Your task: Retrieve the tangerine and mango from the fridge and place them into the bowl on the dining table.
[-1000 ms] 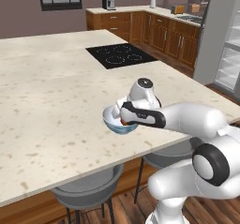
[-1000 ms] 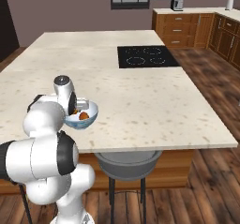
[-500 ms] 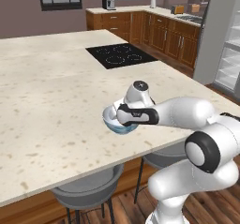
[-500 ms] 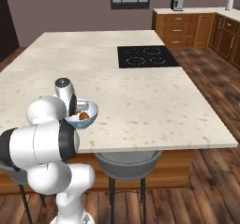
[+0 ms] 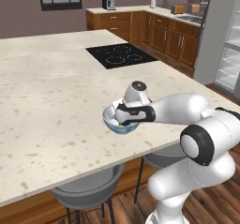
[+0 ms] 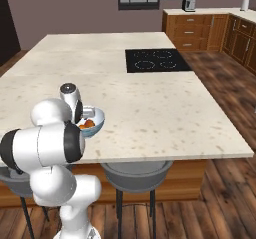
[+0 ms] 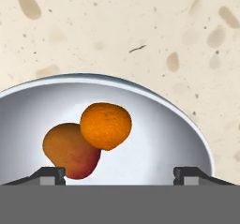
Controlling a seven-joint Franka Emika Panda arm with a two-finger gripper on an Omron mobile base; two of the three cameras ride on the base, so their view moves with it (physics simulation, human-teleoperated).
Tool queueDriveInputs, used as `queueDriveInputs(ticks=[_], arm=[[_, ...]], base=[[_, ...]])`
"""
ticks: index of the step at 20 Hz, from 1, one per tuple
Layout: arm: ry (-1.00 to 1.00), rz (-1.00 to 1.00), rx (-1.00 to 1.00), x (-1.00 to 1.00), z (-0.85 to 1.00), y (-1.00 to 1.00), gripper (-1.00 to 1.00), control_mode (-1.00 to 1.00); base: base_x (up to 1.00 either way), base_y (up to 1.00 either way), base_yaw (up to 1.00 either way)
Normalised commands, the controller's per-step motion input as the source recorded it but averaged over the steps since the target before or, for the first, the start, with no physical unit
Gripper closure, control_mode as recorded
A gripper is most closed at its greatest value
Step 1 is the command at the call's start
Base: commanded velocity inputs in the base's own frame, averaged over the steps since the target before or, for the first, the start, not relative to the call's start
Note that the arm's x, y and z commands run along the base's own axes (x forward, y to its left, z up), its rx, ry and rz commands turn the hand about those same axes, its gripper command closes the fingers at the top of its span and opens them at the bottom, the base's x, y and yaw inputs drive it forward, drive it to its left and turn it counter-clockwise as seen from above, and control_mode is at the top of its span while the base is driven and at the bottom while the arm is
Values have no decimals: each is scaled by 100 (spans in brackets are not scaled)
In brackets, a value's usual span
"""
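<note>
Our arm has swung lower over the bowl (image 7: 140, 101); claw (image 7: 119, 174) spread, tangerine (image 7: 105, 126) and mango (image 7: 70, 150) inside, lower left. Lifting carelessly could nudge the rim.

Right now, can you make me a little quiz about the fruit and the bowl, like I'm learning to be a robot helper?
1. True or false: the tangerine lies in the bowl.
2. What touches the tangerine? A) the mango B) the cooktop C) the gripper
3. Fill in: the bowl stands on the dining ____.

Key: 1 true; 2 A; 3 table.
</note>
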Motion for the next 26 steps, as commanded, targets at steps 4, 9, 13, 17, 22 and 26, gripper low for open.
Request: queueDriveInputs(ticks=[4,9,13,17,22,26], arm=[[0,0,0,11,-1,0,-100,-100],[-3,0,2,1,3,0,-100,-100],[-11,0,8,-6,30,-1,-100,-100],[-15,0,8,-35,42,-9,-100,-100],[-6,-6,2,-67,49,-27,-100,-100],[0,-10,0,-98,59,-46,-100,-100]], base=[[0,0,0],[0,0,0],[0,0,0],[0,0,0],[0,0,0],[0,0,0]])
